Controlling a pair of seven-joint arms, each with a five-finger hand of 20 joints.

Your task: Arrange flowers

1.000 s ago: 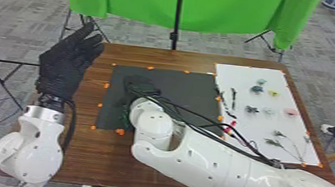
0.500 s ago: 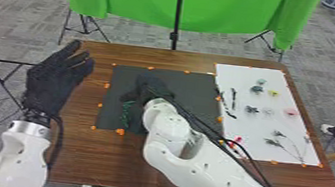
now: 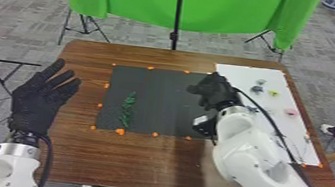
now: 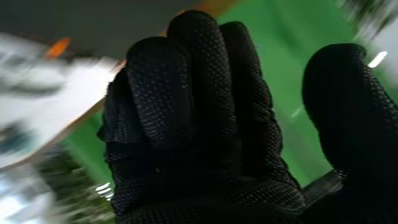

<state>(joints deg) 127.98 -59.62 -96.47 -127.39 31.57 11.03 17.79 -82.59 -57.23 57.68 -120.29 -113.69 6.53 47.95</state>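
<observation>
Green sprig: lying on the dark mat (image 3: pixel 159 90) at its nine o'clock, and there's your green sprig (image 3: pixel 127 110), untouched by either hand!
Right hand: over the mat's two o'clock, your right hand (image 3: pixel 213 89) has fingers straight, thumb well apart, nothing gripped.
Left hand: by the table (image 3: pixel 72 157) edge at nine o'clock, your left hand (image 3: pixel 40 103) is spread and empty, likely just waiting.
Yellow flower: on the white sheet (image 3: pixel 248 72), toward two o'clock, the yellow flower (image 3: pixel 273 93) sits near the blue flower (image 3: pixel 260 82); a wide pinch could drag both, so narrow it first.
Pink flower: the pink flower (image 3: pixel 290 112) lies at three o'clock, and a low forearm pass could sweep it away.
Black cable: watch that black cable (image 3: pixel 275 129) looping over the sheet; too much slack might snag a bloom!
</observation>
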